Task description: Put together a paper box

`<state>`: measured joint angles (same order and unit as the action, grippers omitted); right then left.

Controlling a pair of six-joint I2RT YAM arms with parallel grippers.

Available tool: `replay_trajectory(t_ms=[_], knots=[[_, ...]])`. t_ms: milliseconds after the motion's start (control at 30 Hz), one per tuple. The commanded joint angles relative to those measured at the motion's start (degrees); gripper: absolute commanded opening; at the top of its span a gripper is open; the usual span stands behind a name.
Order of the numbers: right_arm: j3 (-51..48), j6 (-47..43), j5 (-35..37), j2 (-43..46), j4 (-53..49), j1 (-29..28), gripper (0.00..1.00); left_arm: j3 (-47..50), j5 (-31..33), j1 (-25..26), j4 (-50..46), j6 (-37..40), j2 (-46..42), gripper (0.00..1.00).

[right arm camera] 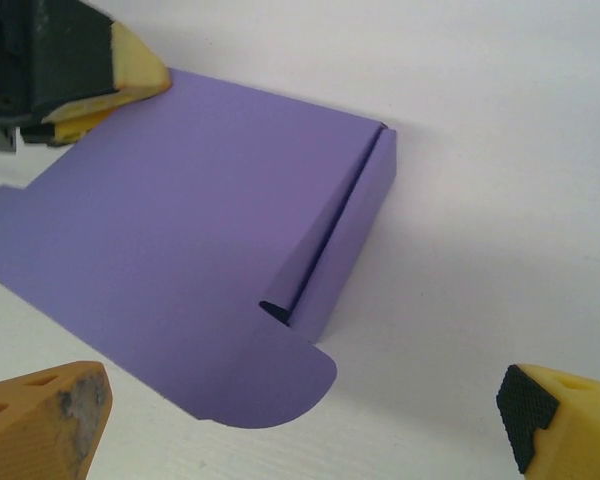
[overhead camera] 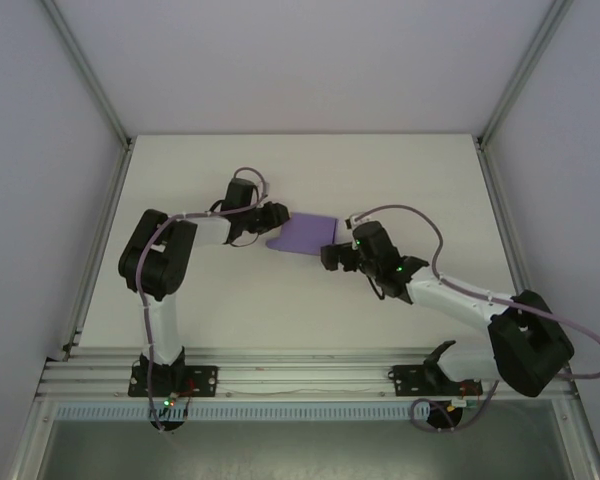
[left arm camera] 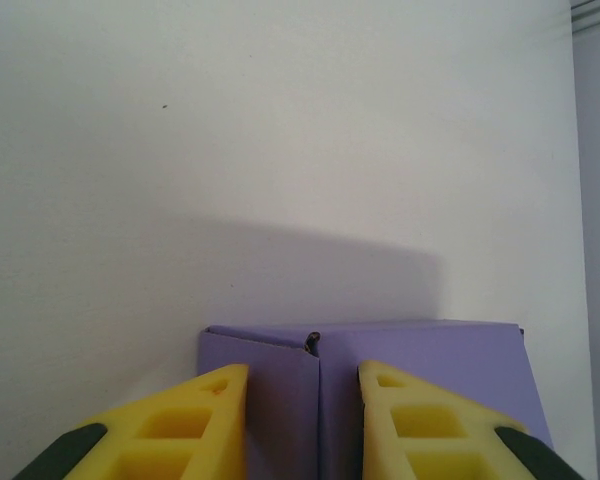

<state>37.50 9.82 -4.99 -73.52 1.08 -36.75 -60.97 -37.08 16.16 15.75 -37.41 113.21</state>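
The paper box (overhead camera: 305,236) is laid on the table (overhead camera: 230,300) between the pincers, straddled at one end by the left pincer (left arm camera: 303,375) (grip not discernible), likely for steadying, with the right pincer (overhead camera: 332,256) held wide open before its rounded flap (right arm camera: 280,385).

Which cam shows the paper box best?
Right wrist: the paper box is close, nearly whole, its folded edge and rounded flap clear. Top external shows it small. Left wrist shows one end, behind the left gripper.
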Motion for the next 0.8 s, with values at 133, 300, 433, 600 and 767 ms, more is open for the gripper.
replay_trajectory(t_ms=[133, 300, 433, 600, 767], knots=[[4.91, 20.74, -7.37, -4.97, 2.99, 6.93, 1.00, 2.69, 5.88, 1.64, -5.81, 3.88, -0.38, 0.30], [13.01, 20.43, -9.06, -15.14, -0.64, 8.55, 0.99, 2.70, 6.24, 1.94, -6.20, 4.18, -0.86, 0.31], [14.05, 21.09, -8.62, -20.13, 0.79, 10.11, 0.91, 2.77, 5.21, 2.12, -5.48, 3.75, -0.99, 0.32], [14.68, 20.64, -14.34, -25.17, 3.58, 10.29, 0.79, 1.32, 4.09, 2.82, -5.86, 3.78, -0.60, 0.32], [14.24, 20.45, -12.92, -28.15, 2.10, 10.53, 0.54, 0.48, 3.21, 3.00, -7.21, 4.32, -1.73, 0.34]])
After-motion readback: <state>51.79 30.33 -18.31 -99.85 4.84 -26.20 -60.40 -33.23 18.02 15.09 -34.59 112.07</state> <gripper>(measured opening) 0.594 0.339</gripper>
